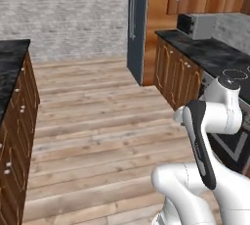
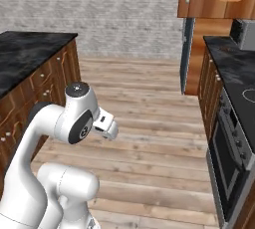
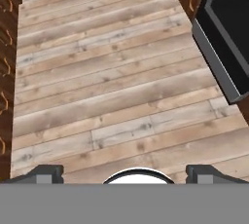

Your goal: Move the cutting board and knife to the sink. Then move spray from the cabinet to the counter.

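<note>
The cutting board, the knife, the spray and the open shelf cabinet are all out of view. A black marble-look counter runs along the left over brown cupboards. A second stretch of counter lies on the right. My gripper points down at the wooden floor in the aisle between them. It is open, its fingertips far apart with nothing between them. In the right base view the hand is held up at the top of the folded arm.
A black stovetop with an oven below it sits on the right. A microwave stands on the far right counter. A tall grey appliance stands at the back. The plank floor is wide between the cupboards.
</note>
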{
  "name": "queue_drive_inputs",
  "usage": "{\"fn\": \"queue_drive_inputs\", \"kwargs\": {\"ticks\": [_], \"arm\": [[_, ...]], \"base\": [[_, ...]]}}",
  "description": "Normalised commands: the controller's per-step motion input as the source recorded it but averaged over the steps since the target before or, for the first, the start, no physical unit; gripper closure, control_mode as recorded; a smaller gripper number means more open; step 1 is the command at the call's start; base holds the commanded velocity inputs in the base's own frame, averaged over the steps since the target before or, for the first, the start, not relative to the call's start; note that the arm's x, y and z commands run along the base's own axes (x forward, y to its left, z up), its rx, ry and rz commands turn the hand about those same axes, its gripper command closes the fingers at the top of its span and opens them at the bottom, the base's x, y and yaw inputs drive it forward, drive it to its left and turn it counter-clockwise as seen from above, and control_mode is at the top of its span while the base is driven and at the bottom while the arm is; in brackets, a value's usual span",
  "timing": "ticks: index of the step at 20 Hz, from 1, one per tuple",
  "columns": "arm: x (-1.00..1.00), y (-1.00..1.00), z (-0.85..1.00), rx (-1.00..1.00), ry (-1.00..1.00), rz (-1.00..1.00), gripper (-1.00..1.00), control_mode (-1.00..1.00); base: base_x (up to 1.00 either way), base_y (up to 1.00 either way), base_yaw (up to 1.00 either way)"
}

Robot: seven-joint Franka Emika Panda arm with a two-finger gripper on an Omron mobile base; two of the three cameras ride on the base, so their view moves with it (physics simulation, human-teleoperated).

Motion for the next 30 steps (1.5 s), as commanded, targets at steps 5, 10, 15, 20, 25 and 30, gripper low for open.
{"fn": "queue_drive_inputs", "kwargs": {"ticks": [5, 10, 15, 20, 25, 30], "arm": [[0.00, 0.00, 0.00, 0.00, 0.00, 0.00, -1.00, 1.00], [0.00, 0.00, 0.00, 0.00, 0.00, 0.00, -1.00, 1.00], [0.00, 0.00, 0.00, 0.00, 0.00, 0.00, -1.00, 1.00], [0.00, 0.00, 0.00, 0.00, 0.00, 0.00, -1.00, 1.00], [0.00, 0.00, 0.00, 0.00, 0.00, 0.00, -1.00, 1.00], [0.00, 0.00, 0.00, 0.00, 0.00, 0.00, -1.00, 1.00]], "base": [[0.72, 0.36, 0.00], [0.64, 0.56, 0.00], [0.71, 0.45, 0.00], [0.78, 0.12, 0.00], [0.80, 0.12, 0.00], [0.81, 0.13, 0.00]]}}
